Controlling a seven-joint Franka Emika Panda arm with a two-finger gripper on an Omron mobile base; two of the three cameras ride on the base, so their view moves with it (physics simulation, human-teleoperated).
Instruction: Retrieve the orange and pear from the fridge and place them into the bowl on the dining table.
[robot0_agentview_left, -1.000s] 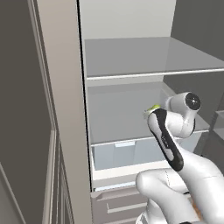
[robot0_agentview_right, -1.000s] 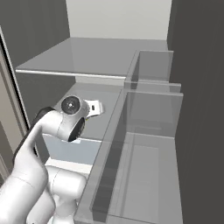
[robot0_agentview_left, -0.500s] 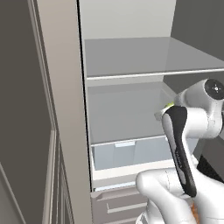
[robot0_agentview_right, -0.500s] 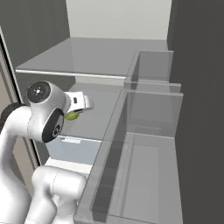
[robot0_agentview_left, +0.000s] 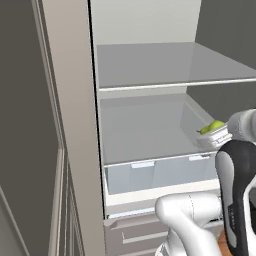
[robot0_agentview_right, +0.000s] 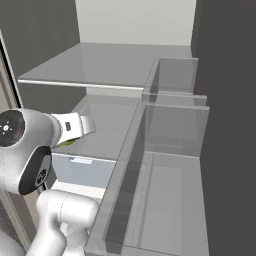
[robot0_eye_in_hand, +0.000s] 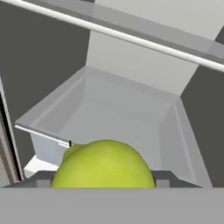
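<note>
Fridge (robot0_agentview_left: 75, 125): door open, pale beige side wall on the left of the left base view. Interior light grey, back wall near white.
Shelves: 1 flat grey shelf (robot0_agentview_left: 165, 65) high up, with a pale front edge. Below it a second level over a clear drawer (robot0_agentview_left: 160, 172) with a pale front lip.
Door bins: in the right base view, clear bins (robot0_agentview_right: 170, 150) stacked along the right side, seen through their walls.
Pear (robot0_eye_in_hand: 103, 166): yellow-green, rounded, large in the hand view at the bottom centre, sitting between the 2 finger tips. In the left base view it shows as a small green patch (robot0_agentview_left: 214, 126) at the hand's end, right of the lower shelf space. In the right base view a sliver of green (robot0_agentview_right: 67, 143) peeks out under the hand.
Gripper (robot0_eye_in_hand: 103, 177): fingers stand on either side of the pear and pinch it; jaws fairly wide because the fruit fills the gap. Held off the shelf, in the air in front of the drawer level.
Arm: white links with dark joints, rising from lower right in the left base view, and from lower left in the right base view. The hand (robot0_agentview_right: 75, 127) points toward the fridge interior.
Pear vs drawer: in the hand view the drawer tub lies behind and beyond the fruit, apart from it.
Floor: a small orange patch (robot0_agentview_left: 222, 243) at the bottom edge of the left base view, beside the arm; too little visible to say more.
</note>
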